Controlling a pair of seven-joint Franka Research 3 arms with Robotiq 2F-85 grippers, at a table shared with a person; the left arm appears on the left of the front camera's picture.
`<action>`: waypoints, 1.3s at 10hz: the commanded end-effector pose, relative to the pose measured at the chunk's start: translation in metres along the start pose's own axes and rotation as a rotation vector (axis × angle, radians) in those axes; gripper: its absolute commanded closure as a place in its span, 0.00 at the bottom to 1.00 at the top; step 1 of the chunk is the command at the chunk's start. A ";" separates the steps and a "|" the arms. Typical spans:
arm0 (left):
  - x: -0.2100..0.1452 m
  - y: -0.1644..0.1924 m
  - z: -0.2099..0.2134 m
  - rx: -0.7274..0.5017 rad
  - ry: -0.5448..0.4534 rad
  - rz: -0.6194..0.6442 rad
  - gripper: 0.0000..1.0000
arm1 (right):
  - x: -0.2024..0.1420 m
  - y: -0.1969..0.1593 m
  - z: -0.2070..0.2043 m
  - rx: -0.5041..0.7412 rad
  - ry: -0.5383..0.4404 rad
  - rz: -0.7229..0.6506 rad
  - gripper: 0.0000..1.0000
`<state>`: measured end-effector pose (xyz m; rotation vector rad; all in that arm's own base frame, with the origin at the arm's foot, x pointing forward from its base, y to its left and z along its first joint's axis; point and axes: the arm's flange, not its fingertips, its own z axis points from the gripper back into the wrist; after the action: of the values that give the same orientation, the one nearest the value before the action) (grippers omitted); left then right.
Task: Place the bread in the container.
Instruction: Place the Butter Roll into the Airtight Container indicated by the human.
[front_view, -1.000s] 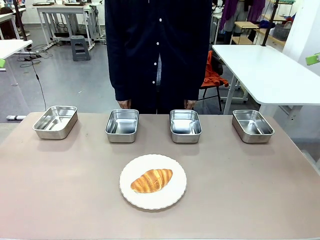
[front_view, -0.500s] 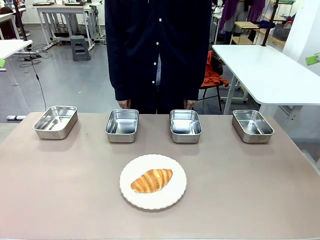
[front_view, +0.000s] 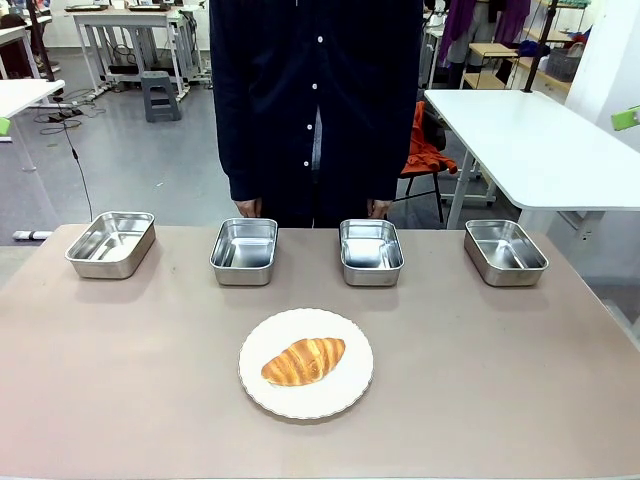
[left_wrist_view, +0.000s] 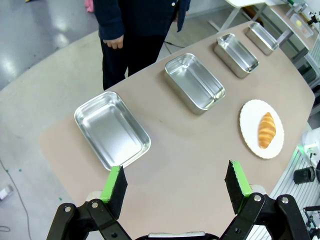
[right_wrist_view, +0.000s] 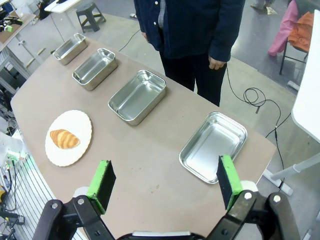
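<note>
We see the croissant (front_view: 303, 361) lying on a round white plate (front_view: 350, 392) at the middle of the table (front_view: 520, 390), toward the near edge. It is not yet in any pan. Four shallow steel pans stand in a row along the far side: the far-left pan (front_view: 110, 243), the left-middle pan (front_view: 244, 250), the right-middle pan (front_view: 371, 251) and the far-right pan (front_view: 505, 251). All are empty and well apart from the plate.

A person (front_view: 316, 100) in a dark buttoned top stands just behind the two middle pans, hands (front_view: 248, 207) hanging at the table's far edge.

In our wrist views the left claw (left_wrist_view: 175, 175) is spread wide above the table's left end, with nothing between its green pads (left_wrist_view: 114, 184) — and the right claw (right_wrist_view: 164, 172) is likewise spread and empty, hovering over the right end.
</note>
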<state>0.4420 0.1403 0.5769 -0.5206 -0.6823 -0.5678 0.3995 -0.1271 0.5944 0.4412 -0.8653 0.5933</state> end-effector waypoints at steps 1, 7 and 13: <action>-0.001 0.001 0.002 -0.007 -0.011 -0.005 0.00 | 0.001 -0.002 -0.002 0.010 -0.023 0.017 0.00; -0.001 0.001 0.002 -0.007 -0.011 -0.005 0.00 | 0.001 -0.002 -0.002 0.010 -0.023 0.017 0.00; -0.001 0.001 0.002 -0.007 -0.011 -0.005 0.00 | 0.001 -0.002 -0.002 0.010 -0.023 0.017 0.00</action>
<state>0.4420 0.1403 0.5769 -0.5206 -0.6824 -0.5678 0.3995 -0.1271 0.5944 0.4411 -0.8652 0.5934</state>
